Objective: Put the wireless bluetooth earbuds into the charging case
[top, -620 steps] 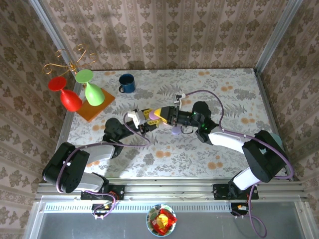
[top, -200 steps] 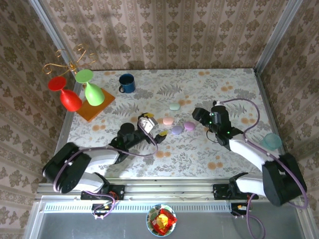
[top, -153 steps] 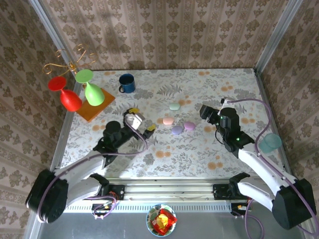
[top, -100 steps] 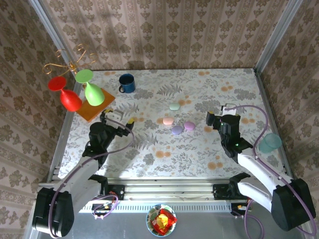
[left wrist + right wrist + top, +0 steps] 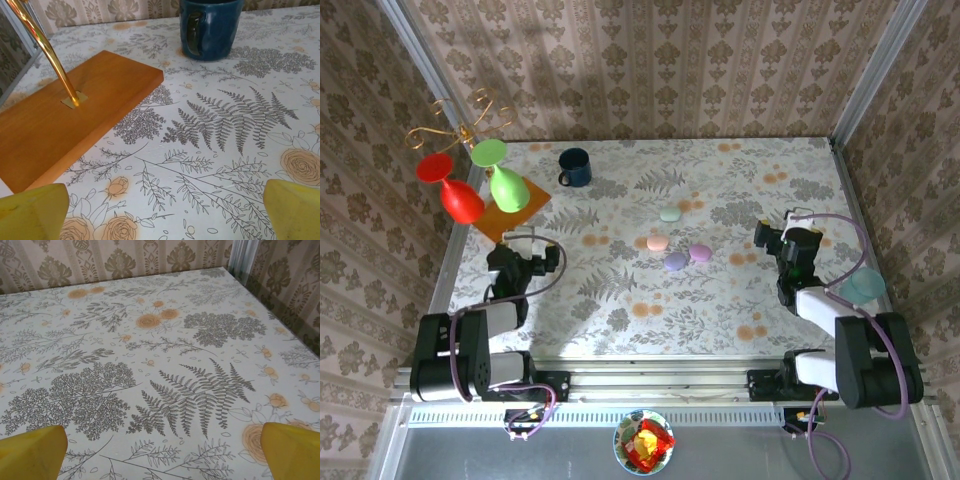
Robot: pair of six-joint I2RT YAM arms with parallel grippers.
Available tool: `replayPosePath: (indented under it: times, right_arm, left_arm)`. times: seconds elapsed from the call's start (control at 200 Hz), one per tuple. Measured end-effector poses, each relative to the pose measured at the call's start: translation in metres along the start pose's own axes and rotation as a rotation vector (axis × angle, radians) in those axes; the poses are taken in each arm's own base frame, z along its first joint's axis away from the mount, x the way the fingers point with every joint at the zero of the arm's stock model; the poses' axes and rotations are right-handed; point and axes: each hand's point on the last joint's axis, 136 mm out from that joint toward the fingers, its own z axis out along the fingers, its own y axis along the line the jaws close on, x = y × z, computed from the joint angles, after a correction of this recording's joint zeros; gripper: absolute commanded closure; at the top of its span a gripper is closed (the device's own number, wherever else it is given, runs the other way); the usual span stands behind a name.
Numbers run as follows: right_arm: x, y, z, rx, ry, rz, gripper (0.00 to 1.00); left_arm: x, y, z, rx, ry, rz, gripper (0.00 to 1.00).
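Left gripper (image 5: 164, 212): the jaws are spread wide with nothing between them. It sits low at the near left of the table (image 5: 620, 305), facing the wooden base (image 5: 60, 115) and the blue mug (image 5: 210, 25) beyond it.
Right gripper (image 5: 160, 452): its jaws are just as wide and just as empty. It sits at the near right, looking over bare cloth, well apart from the cases.
Charging cases: four pastel pebbles lie mid-table. The green case (image 5: 670, 214) is farthest, the pink case (image 5: 658, 242) is nearer, and the purple case (image 5: 675, 261) and mauve case (image 5: 700, 253) lie just beside each other.
Earbuds: from above it is too small to tell whether they sit inside the cases.
Risk, crowding: wide jaws coming down on the purple case would likely knock the mauve one aside, because the two lie so close together.
Risk, slip: the rounded cases look smooth, so an off-centre pinch could squirt one across the cloth.
Risk, left reach: the base is close ahead, with the red glass (image 5: 455, 195) and green glass (image 5: 505, 180) hanging over it. A careless swing could clip the board or tip the stand.
Risk, lids: if the cases are shut, pressing a bud against one would only push it away.
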Motion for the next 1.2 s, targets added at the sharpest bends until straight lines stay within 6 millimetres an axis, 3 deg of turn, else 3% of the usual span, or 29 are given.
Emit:
replayPosePath:
  times: [0.175,0.465,0.685,1.2]
  right_arm:
    - [0.007,0.005,0.012,-0.047,0.003,0.010,0.00]
    - [0.022,0.018,0.020,-0.126,0.039,0.005,0.01]
    - [0.035,0.028,0.030,-0.172,0.063,-0.004,0.02]
    - [0.030,0.032,0.031,-0.181,0.046,-0.010,0.02]
  left_arm:
    - [-0.016,0.008,0.012,-0.022,-0.053,0.002,0.00]
    - [0.000,0.015,0.042,-0.030,0.013,-0.013,0.00]
    - [-0.007,0.013,0.047,-0.040,0.007,-0.004,0.00]
    - [-0.006,0.008,0.048,-0.060,0.018,0.027,0.00]
